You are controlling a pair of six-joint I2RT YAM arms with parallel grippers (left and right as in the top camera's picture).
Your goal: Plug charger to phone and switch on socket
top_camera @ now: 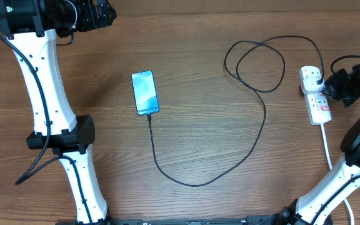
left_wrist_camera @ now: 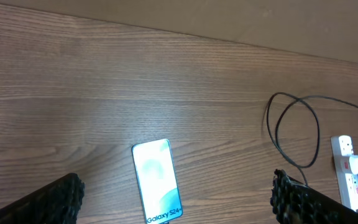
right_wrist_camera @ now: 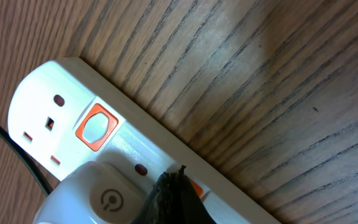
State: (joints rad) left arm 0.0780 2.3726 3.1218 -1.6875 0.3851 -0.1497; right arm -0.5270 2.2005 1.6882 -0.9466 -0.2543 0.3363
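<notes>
The phone [top_camera: 145, 92] lies flat mid-table, its light blue screen up; it also shows in the left wrist view [left_wrist_camera: 157, 180]. The thin black charger cable [top_camera: 255, 134] runs from the phone's bottom edge, curves right and loops up to the white socket strip [top_camera: 317, 103]. A white adapter [right_wrist_camera: 98, 199] sits in the strip [right_wrist_camera: 55, 99]. My right gripper [right_wrist_camera: 176, 177] is shut, its tip touching an orange switch [right_wrist_camera: 196, 188] beside the adapter. My left gripper [left_wrist_camera: 176, 186] is open, high above the phone and far from it.
A second orange switch [right_wrist_camera: 97, 127] sits by the strip's unused end outlet. The strip's thick white cord [top_camera: 327, 147] runs toward the table's front right. The cable loop [left_wrist_camera: 294, 130] lies left of the strip. The arm bases stand at the front left and front right.
</notes>
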